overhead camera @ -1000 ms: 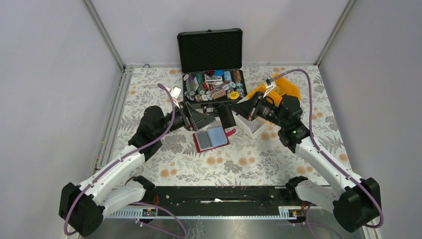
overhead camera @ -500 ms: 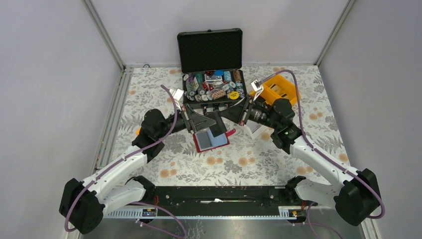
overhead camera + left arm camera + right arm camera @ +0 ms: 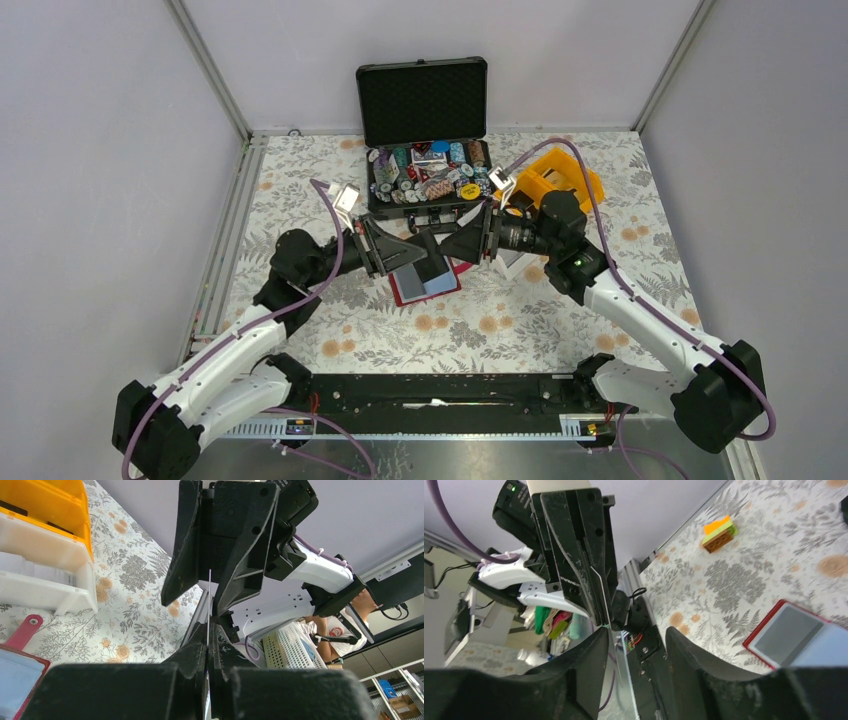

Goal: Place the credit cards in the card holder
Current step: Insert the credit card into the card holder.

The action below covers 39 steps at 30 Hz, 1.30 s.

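Floral table (image 3: 330,330), with the open black case (image 3: 423,100) full of poker chips (image 3: 430,170) at the back. The two arms meet nose to nose just in front of it. The left gripper (image 3: 209,635) is clamped tight on a credit card (image 3: 208,595), seen edge-on as a thin line. The right gripper (image 3: 636,635) has its jaws spread, one on each side of that card, not pinching it. The card holder (image 3: 400,292) lies open on the table right below them, with pale cards showing inside.

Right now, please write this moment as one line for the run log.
stage: handover | left gripper: shut on credit card | right gripper: open | card holder: open
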Available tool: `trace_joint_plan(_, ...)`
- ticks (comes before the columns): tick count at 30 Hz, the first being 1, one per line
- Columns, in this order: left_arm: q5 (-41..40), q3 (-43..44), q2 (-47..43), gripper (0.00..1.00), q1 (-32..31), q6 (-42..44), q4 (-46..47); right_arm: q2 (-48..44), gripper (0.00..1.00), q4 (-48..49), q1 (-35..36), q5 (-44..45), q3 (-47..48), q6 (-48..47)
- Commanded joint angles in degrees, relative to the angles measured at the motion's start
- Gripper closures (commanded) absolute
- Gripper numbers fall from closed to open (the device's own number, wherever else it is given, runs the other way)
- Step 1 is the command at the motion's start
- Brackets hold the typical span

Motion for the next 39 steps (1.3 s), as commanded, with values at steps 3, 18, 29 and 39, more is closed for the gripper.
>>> trace_joint_plan(3, 3.5, -0.7, -1.5, 1.0, 0.0, 0.2, 3.5, -0.1, 0.6, -0.7, 1.9, -7.2, 2.2, 0.0)
trace_joint_plan(18, -0.1, -1.3, -3.2, 0.35, 0.0, 3.0, -6.7, 0.2, 1.0, -6.3, 5.8, 4.1, 2.0, 1.1)
trace_joint_plan(29, -25.4, -2.7, -4.1, 0.01, 0.1, 7.0, -33.8, 7.0, 1.0, -14.0, 5.7, 27.2, -1.6, -1.5)
trace_joint_plan(39, -29.9, -6.7, -0.7, 0.15, 0.3, 4.3, -36.0, 18.7, 1.0, -5.2, 5.7, 24.3, -2.6, -0.7)
